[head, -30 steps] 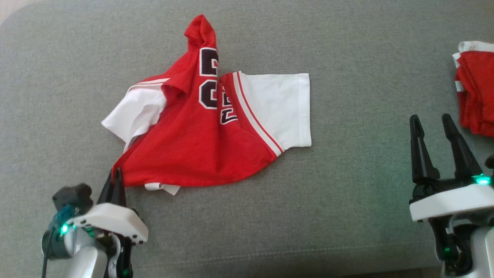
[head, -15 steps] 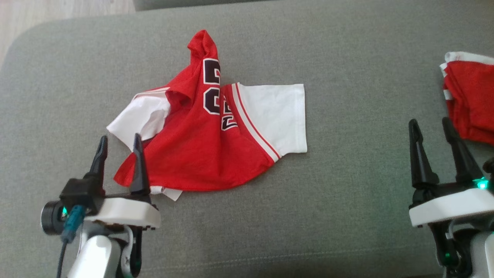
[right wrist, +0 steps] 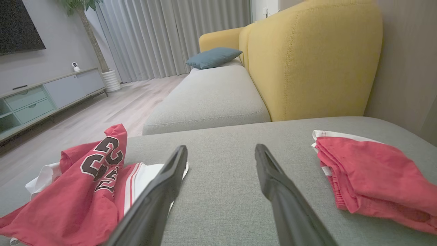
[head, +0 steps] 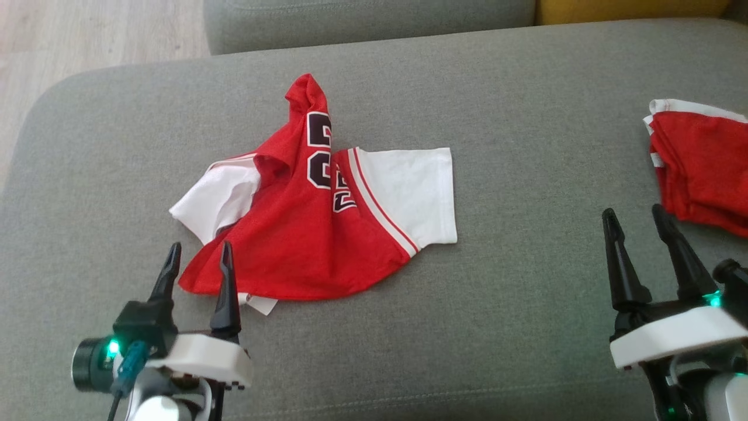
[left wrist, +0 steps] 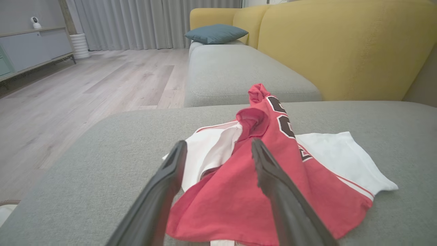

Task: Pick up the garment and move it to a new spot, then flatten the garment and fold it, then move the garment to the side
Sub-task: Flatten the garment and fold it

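The crumpled garment (head: 304, 234) is lying left of the grey cushion's (head: 526, 304) middle, its long axis running side to side. The left pincer (head: 200, 247), released, is hovering at its near-left corner. The right pincer (head: 634, 210), released too, is hanging well apart.

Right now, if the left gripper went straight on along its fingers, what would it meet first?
The left gripper, open, would likely meet the garment at its red hem; height above the cushion is unclear.
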